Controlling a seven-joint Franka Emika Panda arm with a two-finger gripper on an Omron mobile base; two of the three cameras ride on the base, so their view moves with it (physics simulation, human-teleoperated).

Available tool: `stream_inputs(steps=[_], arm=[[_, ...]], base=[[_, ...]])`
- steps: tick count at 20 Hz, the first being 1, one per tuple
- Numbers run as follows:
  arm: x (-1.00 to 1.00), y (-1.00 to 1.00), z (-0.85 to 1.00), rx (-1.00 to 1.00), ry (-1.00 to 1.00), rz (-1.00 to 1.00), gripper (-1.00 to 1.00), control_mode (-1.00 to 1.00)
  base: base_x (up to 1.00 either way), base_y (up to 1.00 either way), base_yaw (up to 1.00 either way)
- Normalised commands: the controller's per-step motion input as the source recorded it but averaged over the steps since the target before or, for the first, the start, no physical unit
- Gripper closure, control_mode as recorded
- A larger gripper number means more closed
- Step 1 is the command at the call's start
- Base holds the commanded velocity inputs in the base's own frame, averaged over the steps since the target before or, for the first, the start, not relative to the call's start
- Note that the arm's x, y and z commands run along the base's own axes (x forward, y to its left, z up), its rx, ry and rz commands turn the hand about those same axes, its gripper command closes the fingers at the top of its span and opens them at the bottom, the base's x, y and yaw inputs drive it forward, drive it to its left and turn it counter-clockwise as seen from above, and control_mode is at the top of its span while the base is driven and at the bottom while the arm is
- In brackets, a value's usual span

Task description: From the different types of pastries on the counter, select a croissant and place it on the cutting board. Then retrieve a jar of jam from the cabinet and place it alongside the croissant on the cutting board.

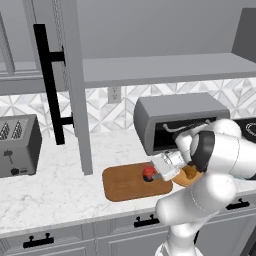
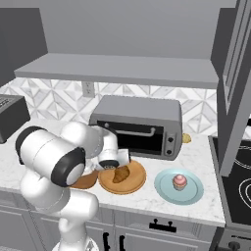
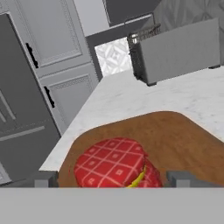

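Observation:
The jar of jam (image 3: 109, 164), red with a checked lid, stands on the brown cutting board (image 3: 175, 135) near its right end (image 1: 125, 182). My gripper (image 3: 112, 179) is open, one fingertip (image 3: 43, 179) on each side of the jar with a gap on both. In the left base view the gripper (image 1: 159, 172) sits just right of the jar (image 1: 148, 173). The croissant (image 2: 121, 174) lies on a round tan wooden plate (image 2: 135, 184), right of the board and off it. The cabinet door (image 1: 75, 85) with its black bar handle (image 1: 49, 82) hangs open over the marble counter (image 1: 50, 190).
A grey toaster oven (image 2: 137, 125) stands behind the board and plate. A pink cupcake (image 2: 179, 182) sits on a teal plate (image 2: 166, 191) to the right. A toaster (image 1: 17, 145) is at the far left. A stovetop (image 2: 240, 186) borders the counter on the right.

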Motion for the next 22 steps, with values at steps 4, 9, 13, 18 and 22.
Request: stream_inputs(steps=[4, 9, 13, 18, 22], arm=[[0.11, 0.0, 0.0, 0.05, -0.02, -0.03, -1.0, -1.0], [0.29, -0.31, 0.36, 0.14, 0.0, 0.01, -1.0, -1.0], [0.0, -0.56, 0.48, 0.15, -0.01, 0.15, -1.0, -1.0], [0.0, -0.21, 0.53, -0.08, -0.28, 0.08, -1.0, -1.0], [-0.04, -0.11, 0.39, -0.19, -0.41, 0.04, -1.0, -1.0]], base=[[0.0, 0.0, 0.0], [0.0, 0.0, 0.0], [0.0, 0.0, 0.0], [0.0, 0.0, 0.0], [0.0, 0.0, 0.0]])
